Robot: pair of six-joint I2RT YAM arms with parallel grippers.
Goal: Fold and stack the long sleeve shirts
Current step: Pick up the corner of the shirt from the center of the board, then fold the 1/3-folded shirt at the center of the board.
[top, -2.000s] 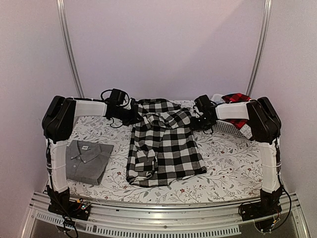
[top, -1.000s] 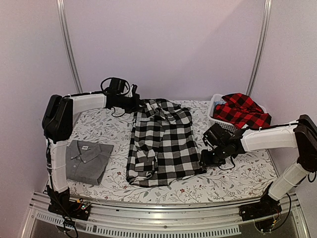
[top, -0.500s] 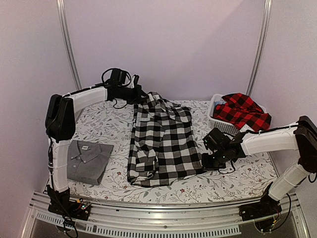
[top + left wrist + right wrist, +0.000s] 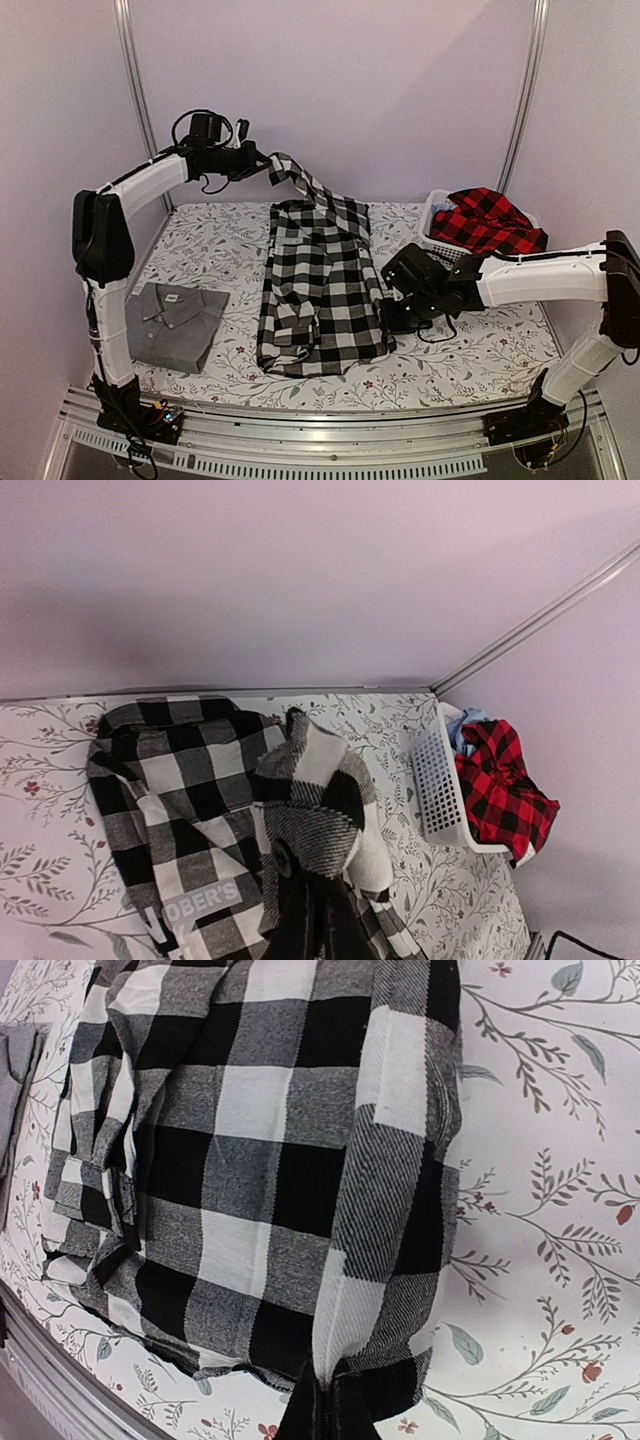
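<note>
The black-and-white check shirt (image 4: 325, 290) lies lengthwise mid-table. My left gripper (image 4: 262, 163) is shut on its cuff and holds the sleeve (image 4: 315, 195) raised above the far edge; the left wrist view shows the cuff (image 4: 315, 815) pinched and white lettering (image 4: 203, 902) below. My right gripper (image 4: 388, 312) is shut on the shirt's lower right edge (image 4: 365, 1320), folded a little inward. The grey collared shirt (image 4: 172, 325) lies folded at front left. The red-and-black check shirt (image 4: 488, 228) is heaped in the basket.
The white plastic basket (image 4: 452, 252) stands at the back right, also seen in the left wrist view (image 4: 435, 780). The table has a floral cloth (image 4: 470, 345). Metal rails (image 4: 300, 450) run along the near edge.
My left gripper has risen and moved left, lifting the sleeve off the table. My right gripper swung from the shirt's upper right part to its lower right edge, shut on it and pulled it inward.
</note>
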